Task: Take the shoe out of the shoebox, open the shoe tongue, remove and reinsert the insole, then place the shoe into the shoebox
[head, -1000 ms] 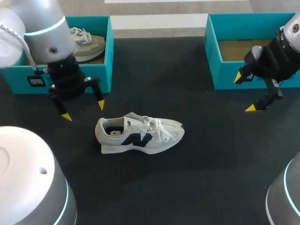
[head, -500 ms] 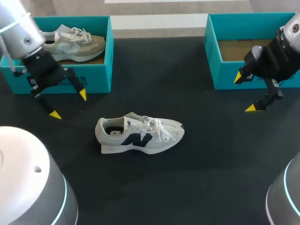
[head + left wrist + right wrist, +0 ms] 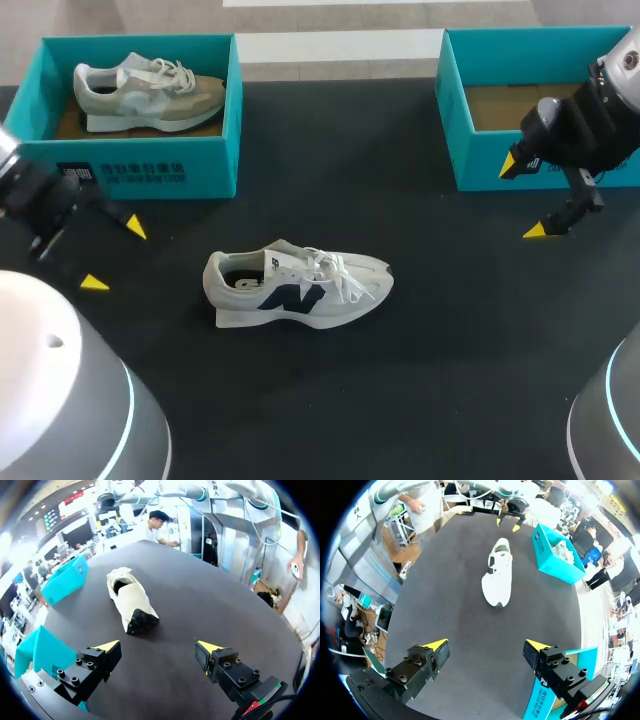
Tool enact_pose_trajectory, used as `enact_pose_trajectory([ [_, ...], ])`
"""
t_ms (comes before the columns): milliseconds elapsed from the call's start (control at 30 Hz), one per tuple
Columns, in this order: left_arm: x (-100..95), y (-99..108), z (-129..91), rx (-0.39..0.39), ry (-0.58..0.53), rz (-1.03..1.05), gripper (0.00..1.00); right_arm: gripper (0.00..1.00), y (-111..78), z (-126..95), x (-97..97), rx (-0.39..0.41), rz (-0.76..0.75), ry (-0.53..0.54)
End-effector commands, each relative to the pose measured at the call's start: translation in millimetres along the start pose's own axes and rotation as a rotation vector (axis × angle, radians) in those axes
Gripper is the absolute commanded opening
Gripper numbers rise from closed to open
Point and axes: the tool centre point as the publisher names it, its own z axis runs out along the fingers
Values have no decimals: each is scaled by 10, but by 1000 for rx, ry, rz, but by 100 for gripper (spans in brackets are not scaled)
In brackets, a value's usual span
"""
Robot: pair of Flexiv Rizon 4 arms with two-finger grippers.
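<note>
Black tabletop (image 3: 450, 350) nearest, and on it, about the middle, the white lace-up sneaker with the navy side logo (image 3: 300, 290). Its toe points right, its opening faces up, and it sits outside both boxes.

Out at the left edge, level with the sneaker's heel, the left gripper (image 3: 115, 256) comes in low from the side, wrist angled across the table. Its yellow-tipped fingers are spread wide with nothing between them. In the left wrist view the sneaker lies ahead of those fingers, well apart.

Farther back on the right, the right gripper (image 3: 523, 198) hangs in front of the empty teal cardboard shoebox (image 3: 475, 170). Its fingers are also parted and bare, slanting down toward the table.

At the far left, the second teal cardboard shoebox (image 3: 150, 175) holds a beige-and-grey sneaker (image 3: 150, 85).

A second ago the left arm stood over that box's front corner. It has swung out and down to the table's edge, uncovering the box. The right arm and the white sneaker have not budged.
</note>
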Motion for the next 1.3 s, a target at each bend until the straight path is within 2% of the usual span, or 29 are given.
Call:
enact_pose_trajectory([
  [33,85,131,30,263,-387,-132,100,100,8,16,-13,4,1,1],
  [333,62,271,35,373,-408,-203,100,100,8,16,-13,4,1,1],
  [400,55,303,53,396,-376,-214,100,100,8,16,-13,4,1,1],
  [1300,55,303,53,396,-376,-214,100,100,8,16,-13,4,1,1],
])
